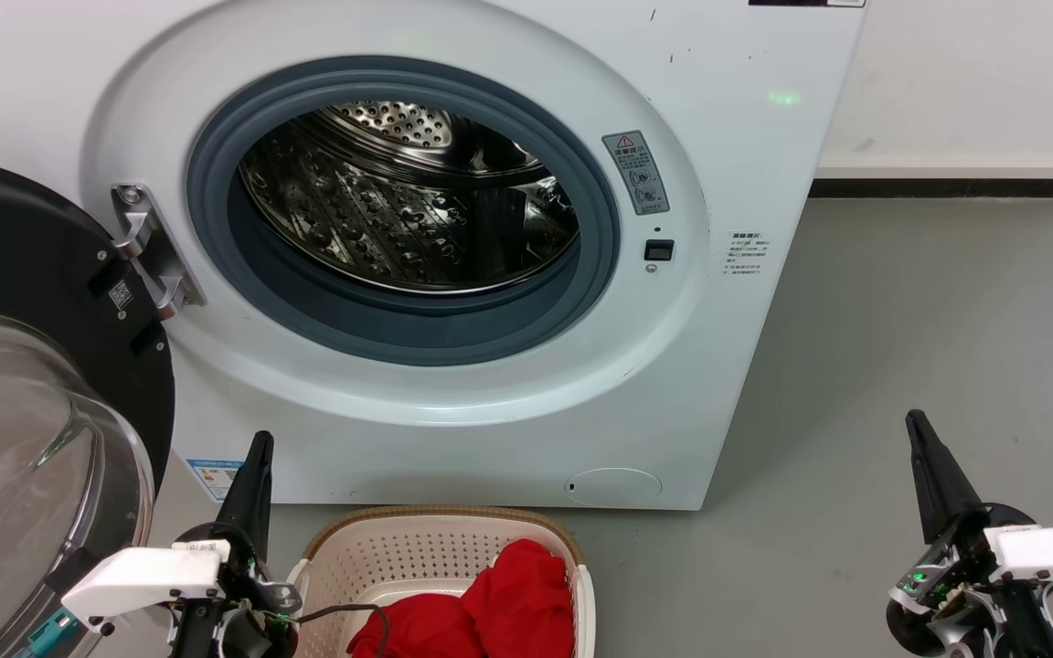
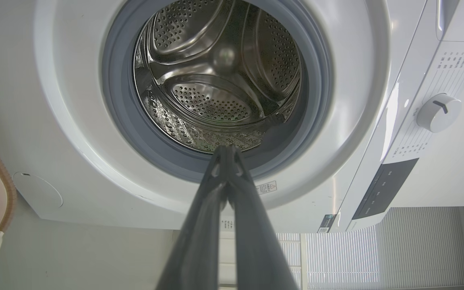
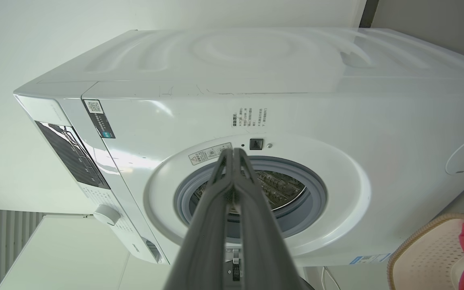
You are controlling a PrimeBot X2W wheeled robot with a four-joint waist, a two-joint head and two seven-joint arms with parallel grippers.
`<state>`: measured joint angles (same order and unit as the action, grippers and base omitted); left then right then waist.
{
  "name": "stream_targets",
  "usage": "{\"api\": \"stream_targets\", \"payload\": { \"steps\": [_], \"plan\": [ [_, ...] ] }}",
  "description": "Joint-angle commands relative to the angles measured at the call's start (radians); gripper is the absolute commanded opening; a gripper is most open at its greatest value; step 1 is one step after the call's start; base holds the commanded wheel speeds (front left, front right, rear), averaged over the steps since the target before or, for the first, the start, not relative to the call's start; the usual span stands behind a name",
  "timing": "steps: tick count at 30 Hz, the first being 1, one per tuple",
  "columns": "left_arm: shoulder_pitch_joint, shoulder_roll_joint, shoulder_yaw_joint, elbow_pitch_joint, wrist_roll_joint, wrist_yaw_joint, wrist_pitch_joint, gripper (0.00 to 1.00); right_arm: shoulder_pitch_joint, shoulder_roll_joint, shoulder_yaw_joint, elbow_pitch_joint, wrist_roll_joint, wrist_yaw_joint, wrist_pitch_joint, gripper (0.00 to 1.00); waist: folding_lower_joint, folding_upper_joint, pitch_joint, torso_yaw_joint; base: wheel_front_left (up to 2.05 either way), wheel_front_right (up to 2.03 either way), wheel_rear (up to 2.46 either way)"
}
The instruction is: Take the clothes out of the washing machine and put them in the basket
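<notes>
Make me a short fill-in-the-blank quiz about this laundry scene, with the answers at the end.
1. The red clothes lie in the ____.
2. The washing machine has its door standing ____.
3. Its steel drum looks ____.
4. The left gripper and the right gripper hold nothing, and the fingers of each are ____.

Missing words: basket; open; empty; shut.
</notes>
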<state>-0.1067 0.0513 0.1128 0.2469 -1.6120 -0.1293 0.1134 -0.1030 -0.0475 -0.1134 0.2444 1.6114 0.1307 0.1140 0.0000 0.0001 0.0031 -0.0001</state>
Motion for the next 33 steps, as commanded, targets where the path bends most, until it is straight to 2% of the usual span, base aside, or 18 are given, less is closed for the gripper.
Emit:
{"api": "stream_targets", "payload": {
  "steps": [1, 33],
  "plan": [
    [-0.007, -0.002, 0.004, 0.0, -0.002, -0.004, 0.005, 0.0, -0.012, -0.005, -0.001, 0.002, 0.004, 0.0, 0.003, 0.0, 0.0, -0.0001, 0.0, 0.0, 0.0, 0.0, 0.0],
    [-0.007, -0.002, 0.003, 0.0, -0.002, -0.004, 0.005, 0.0, -0.012, -0.005, -0.001, 0.002, 0.004, 0.0, 0.003, 0.0, 0.0, -0.0001, 0.0, 0.0, 0.0, 0.0, 0.0]
  ]
}}
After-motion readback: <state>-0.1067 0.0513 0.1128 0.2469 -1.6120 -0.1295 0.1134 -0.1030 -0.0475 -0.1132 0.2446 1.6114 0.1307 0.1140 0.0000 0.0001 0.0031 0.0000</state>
